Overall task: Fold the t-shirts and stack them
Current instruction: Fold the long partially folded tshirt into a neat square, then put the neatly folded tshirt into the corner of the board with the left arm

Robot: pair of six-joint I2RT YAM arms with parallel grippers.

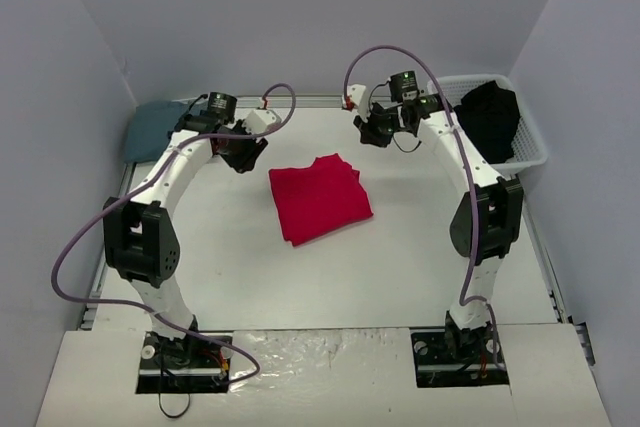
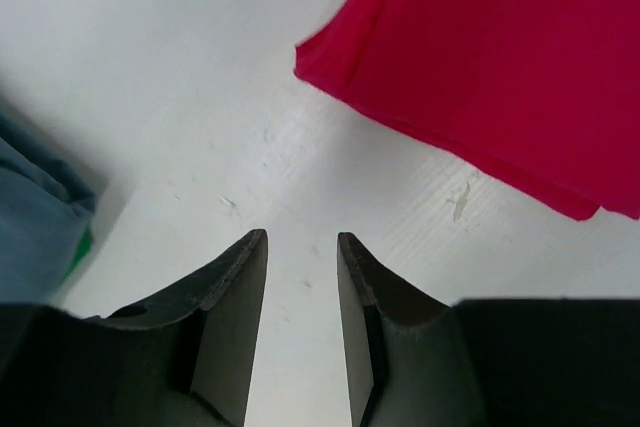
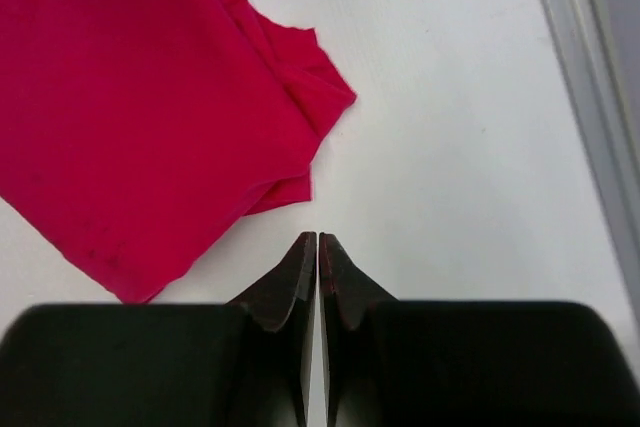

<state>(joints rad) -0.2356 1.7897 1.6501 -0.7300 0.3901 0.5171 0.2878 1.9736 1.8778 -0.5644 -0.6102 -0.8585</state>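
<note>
The folded red shirt [image 1: 320,197] lies between and just near of both arms, the left gripper [image 1: 243,155] parted and empty, the right gripper [image 1: 378,133] clenched on nothing.

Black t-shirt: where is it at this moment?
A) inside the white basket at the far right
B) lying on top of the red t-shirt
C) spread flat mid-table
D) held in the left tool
A: the black t-shirt sits bunched inside the white basket, while the red t-shirt lies folded alone mid-table.
</note>
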